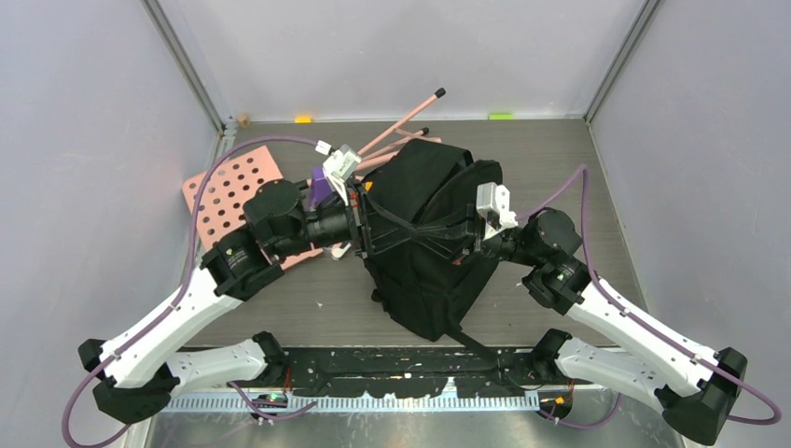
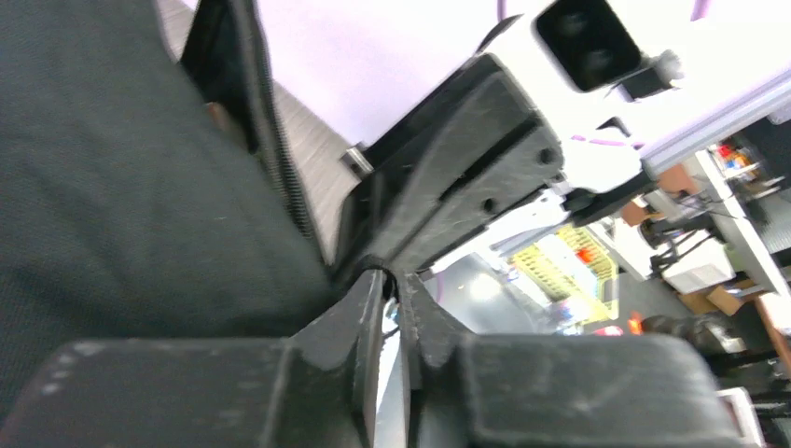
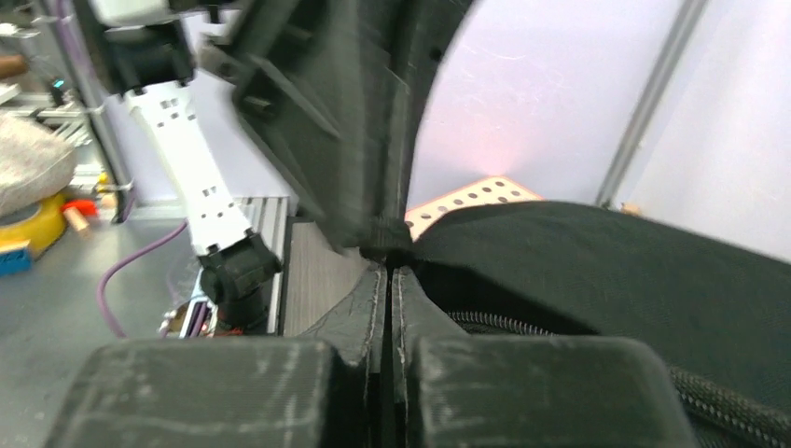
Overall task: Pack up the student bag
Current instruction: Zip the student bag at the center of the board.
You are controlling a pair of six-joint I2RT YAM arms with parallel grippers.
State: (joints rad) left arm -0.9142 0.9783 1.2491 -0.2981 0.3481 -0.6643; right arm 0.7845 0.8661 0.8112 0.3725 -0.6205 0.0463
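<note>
A grey wood-grain table [image 1: 560, 177] sat boxed in by pale lilac walls [image 1: 84, 140], with a pink perforated board [image 1: 228, 187] and pink rods [image 1: 401, 121] toward its far left. The student bag [image 1: 429, 243] lay slumped at the centre between the arms — the left gripper [image 1: 359, 222] nearly shut above its middle, the right gripper [image 1: 478, 245] shut at the left one's fingertips.
</note>
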